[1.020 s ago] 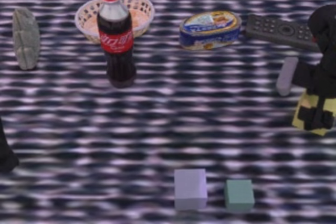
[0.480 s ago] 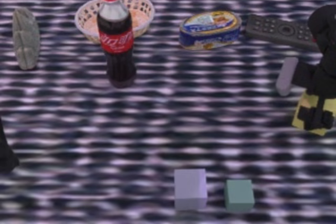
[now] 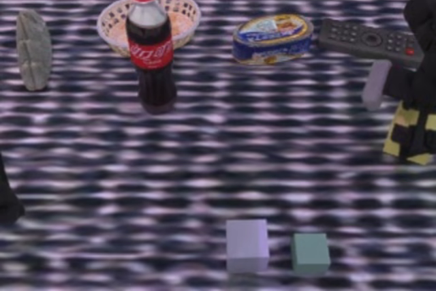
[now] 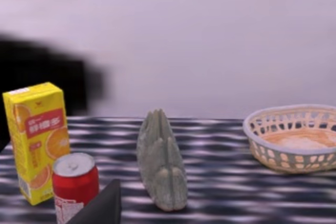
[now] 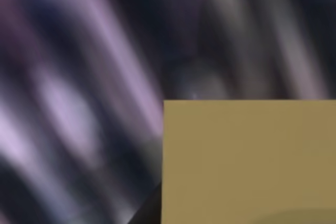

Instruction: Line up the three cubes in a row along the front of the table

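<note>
Cubes first: the lavender cube (image 3: 247, 244) and the smaller teal-green cube (image 3: 310, 253) sit side by side, close but not touching, along the front edge of the striped table (image 3: 204, 168), right of centre. The pale yellow cube (image 3: 407, 132) is over at the right edge, clamped in the right gripper (image 3: 412, 134), and the right wrist view has its lower-right quarter filled by its yellow face (image 5: 247, 161). A grey cylinder (image 3: 375, 84) is part of that arm, near the remote (image 3: 371, 41). The left arm (image 3: 7, 199) sits parked at the left edge, can't tell how its claw stands. At the back there's a cola bottle (image 3: 150, 49) in front of a basket (image 3: 184, 10).
</note>
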Controlling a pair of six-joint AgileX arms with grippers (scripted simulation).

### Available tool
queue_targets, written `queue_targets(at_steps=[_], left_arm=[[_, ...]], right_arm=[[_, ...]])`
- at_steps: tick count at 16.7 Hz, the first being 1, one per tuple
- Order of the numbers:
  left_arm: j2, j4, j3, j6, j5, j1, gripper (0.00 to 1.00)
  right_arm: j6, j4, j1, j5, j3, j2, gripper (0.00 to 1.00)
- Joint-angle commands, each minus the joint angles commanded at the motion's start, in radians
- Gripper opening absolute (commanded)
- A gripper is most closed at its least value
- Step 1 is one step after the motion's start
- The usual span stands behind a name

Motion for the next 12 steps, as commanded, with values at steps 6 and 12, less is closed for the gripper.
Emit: queue_targets(at_steps=[6,12], left_arm=[[0.000,0.000,0.000,0.000,0.000,0.000,1.00],[0.000,0.000,0.000,0.000,0.000,0.000,1.00]], right_arm=[[0.002,-0.126,0.003,0.001,0.068,-0.060,0.00],[0.037,-0.147,0.068,0.001,0.118,-0.026,0.00]])
